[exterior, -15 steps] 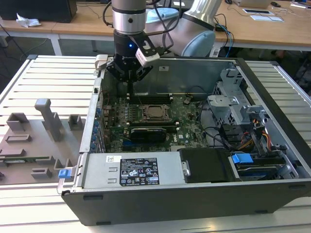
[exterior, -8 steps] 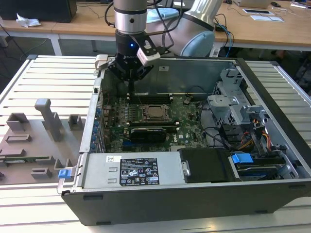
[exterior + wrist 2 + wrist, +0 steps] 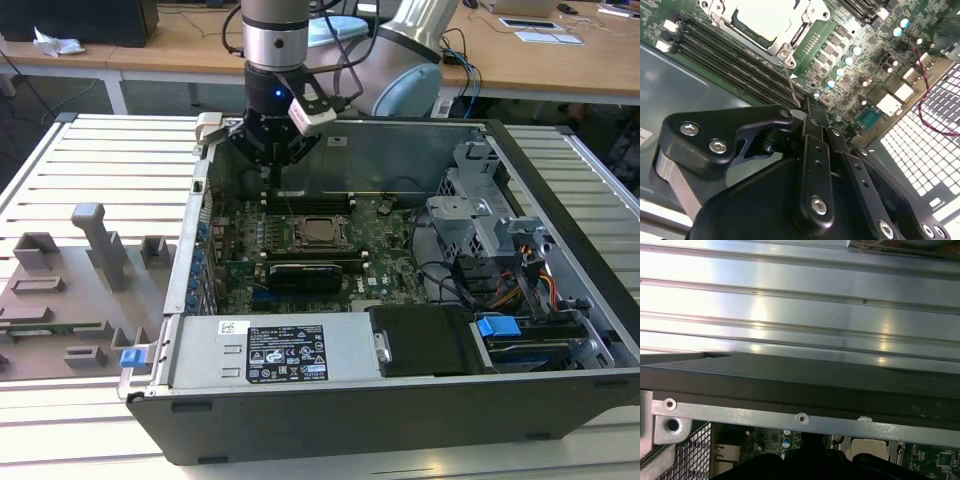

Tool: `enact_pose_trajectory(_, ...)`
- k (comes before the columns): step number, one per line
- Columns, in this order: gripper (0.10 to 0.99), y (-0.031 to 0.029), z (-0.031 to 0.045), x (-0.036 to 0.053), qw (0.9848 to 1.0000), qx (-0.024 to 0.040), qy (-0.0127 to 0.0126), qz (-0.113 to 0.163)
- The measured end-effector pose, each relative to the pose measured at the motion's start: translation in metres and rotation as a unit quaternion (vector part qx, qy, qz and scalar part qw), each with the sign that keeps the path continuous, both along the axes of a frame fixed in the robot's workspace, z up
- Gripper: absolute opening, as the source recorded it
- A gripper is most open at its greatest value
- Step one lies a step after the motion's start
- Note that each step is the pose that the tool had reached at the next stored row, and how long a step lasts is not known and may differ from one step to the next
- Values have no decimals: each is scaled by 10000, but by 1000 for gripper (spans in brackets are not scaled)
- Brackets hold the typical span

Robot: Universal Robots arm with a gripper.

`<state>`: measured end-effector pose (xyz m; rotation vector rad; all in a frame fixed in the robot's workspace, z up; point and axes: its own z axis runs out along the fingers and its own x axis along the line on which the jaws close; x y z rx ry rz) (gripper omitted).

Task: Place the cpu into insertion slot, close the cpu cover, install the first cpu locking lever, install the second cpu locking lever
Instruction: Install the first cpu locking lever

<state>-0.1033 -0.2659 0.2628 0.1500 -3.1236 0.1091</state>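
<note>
The cpu (image 3: pixel 762 17), pale and square, lies in the insertion slot (image 3: pixel 320 232) on the green board inside the open computer case. The silvery cpu cover (image 3: pixel 786 44) lies flat around it as a frame. From the socket's corner a thin wire locking lever (image 3: pixel 791 82) rises at a slant to my fingertips. My gripper (image 3: pixel 809 106) is shut on the lever's free end. In the exterior view my gripper (image 3: pixel 272 172) hangs over the board just behind the socket, toward the exterior view's left.
Long black memory slots (image 3: pixel 730 60) run beside the socket, under the gripper. A black card (image 3: pixel 315 275), the power supply (image 3: pixel 285 350) and a metal drive cage (image 3: pixel 480 215) crowd the case. The case's rear wall (image 3: pixel 800 417) stands close behind. A grey fixture tray (image 3: pixel 70 290) lies outside.
</note>
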Motion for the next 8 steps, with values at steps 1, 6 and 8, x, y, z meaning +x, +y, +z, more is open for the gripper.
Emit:
enact_pose_trajectory(1,106,1,0,9,10000,-1,0,0)
enact_pose_trajectory(6,106,1,-4,33,10000,0,0,0)
enact_pose_trajectory(8,106,1,-5,43,10000,0,0,0)
